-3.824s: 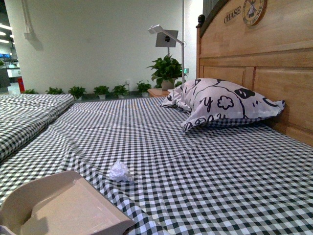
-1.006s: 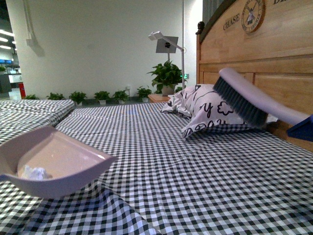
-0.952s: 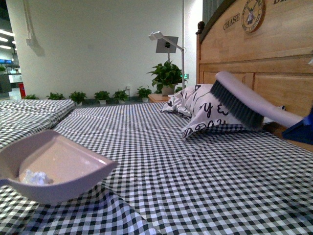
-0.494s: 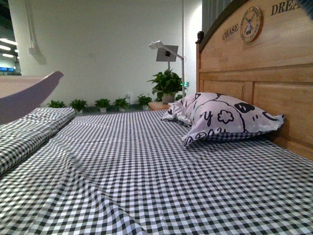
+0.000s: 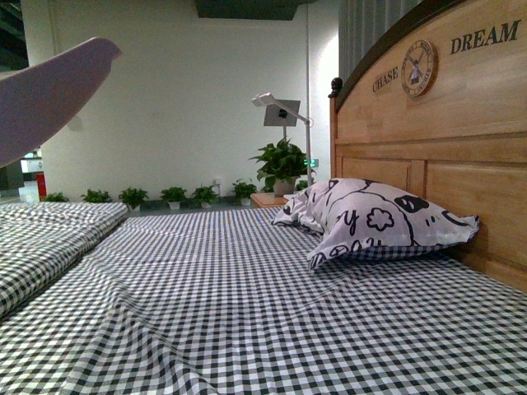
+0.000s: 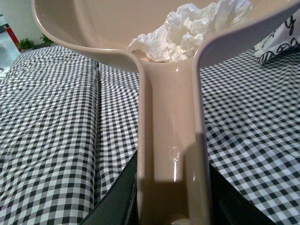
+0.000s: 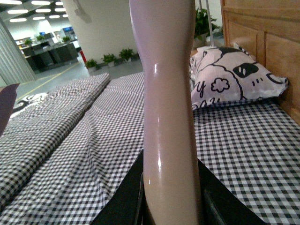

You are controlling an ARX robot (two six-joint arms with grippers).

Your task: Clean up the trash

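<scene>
The trash point(image 6: 187, 28), a crumpled ball of white paper, lies inside the pale beige dustpan point(image 6: 171, 136), up against the start of its handle. My left gripper point(image 6: 171, 213) is shut on that handle, its dark fingers on both sides. In the front view only the dustpan's underside point(image 5: 49, 90) shows, raised high at the upper left above the bed. My right gripper point(image 7: 171, 206) is shut on the brush's smooth pale handle point(image 7: 166, 93), which rises out of the view; its bristles are out of sight.
A black-and-white checked sheet point(image 5: 263, 304) covers the bed. A white pillow with black doodles point(image 5: 375, 206) leans against the wooden headboard point(image 5: 445, 148) on the right. A second checked mattress point(image 5: 41, 239) lies on the left. Potted plants point(image 5: 280, 160) and a lamp stand behind.
The dustpan with the trash has risen from low on the left to high at the upper left. The brush has left the front view and the camera's view has tilted upward.
</scene>
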